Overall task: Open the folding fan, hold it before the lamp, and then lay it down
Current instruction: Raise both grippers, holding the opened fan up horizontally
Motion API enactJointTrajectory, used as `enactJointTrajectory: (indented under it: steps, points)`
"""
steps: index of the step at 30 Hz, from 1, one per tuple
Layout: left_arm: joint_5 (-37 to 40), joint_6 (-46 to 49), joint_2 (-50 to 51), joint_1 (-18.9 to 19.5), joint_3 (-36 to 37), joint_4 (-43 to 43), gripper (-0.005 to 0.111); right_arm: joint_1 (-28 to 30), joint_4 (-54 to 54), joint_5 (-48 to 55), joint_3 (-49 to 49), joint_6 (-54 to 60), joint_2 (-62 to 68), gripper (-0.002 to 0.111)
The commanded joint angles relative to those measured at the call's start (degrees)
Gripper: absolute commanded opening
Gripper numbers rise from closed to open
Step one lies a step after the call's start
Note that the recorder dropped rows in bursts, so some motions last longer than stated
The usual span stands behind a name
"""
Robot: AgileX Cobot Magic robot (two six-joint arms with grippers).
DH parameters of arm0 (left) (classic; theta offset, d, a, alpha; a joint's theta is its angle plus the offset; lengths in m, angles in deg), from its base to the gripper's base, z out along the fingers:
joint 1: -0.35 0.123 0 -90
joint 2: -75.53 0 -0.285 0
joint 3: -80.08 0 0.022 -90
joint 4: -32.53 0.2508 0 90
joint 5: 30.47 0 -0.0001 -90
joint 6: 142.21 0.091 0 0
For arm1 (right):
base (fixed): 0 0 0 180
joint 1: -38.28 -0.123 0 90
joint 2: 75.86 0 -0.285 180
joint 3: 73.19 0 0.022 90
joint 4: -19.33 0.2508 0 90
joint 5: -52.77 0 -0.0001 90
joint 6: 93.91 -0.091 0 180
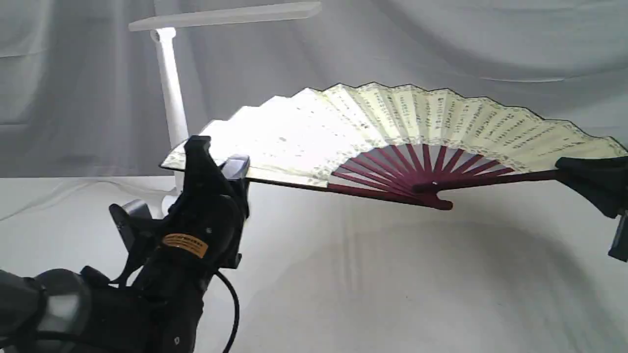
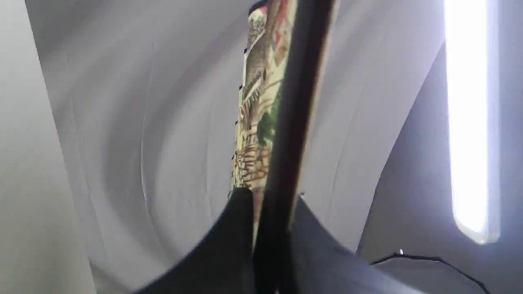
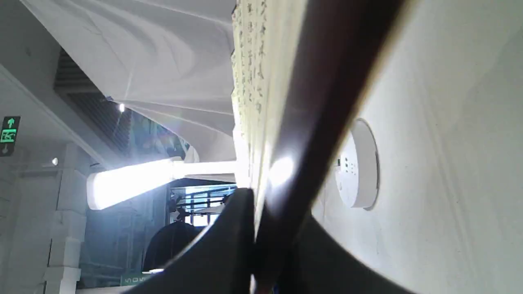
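The folding fan (image 1: 392, 127) is spread wide open and held in the air, its cream calligraphy leaf facing the camera and its maroon ribs meeting at the pivot low in the middle. My left gripper (image 1: 218, 169) is shut on the fan's left guard. At the right edge, my right gripper (image 1: 581, 171) is shut on the right guard. The white lamp (image 1: 169, 83) stands behind the fan's left end, its lit head (image 1: 225, 17) above. In the left wrist view the dark guard (image 2: 292, 122) runs between my fingers; the right wrist view shows the guard (image 3: 322, 106) pinched likewise, with the lamp's round base (image 3: 359, 163) beyond.
A white cloth covers the table (image 1: 368, 284) and hangs as a backdrop (image 1: 466, 44). The left arm's black body and cable (image 1: 167, 274) fill the lower left. The lamp's glowing head (image 2: 468, 118) shows in the left wrist view.
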Motion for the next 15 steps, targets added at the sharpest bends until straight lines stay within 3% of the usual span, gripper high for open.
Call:
enactJointTrajectory:
  steps: [1,15]
  points:
    - [-6.2,-2.7,-3.2,2.1,1.7,-10.3,0.000,-1.4,-0.4,-4.6,0.0,3.4,-1.3,0.000]
    - [-6.2,-2.7,-11.2,5.9,10.9,-10.9,0.000,-8.1,-0.4,-4.6,0.1,3.6,-6.0,0.000]
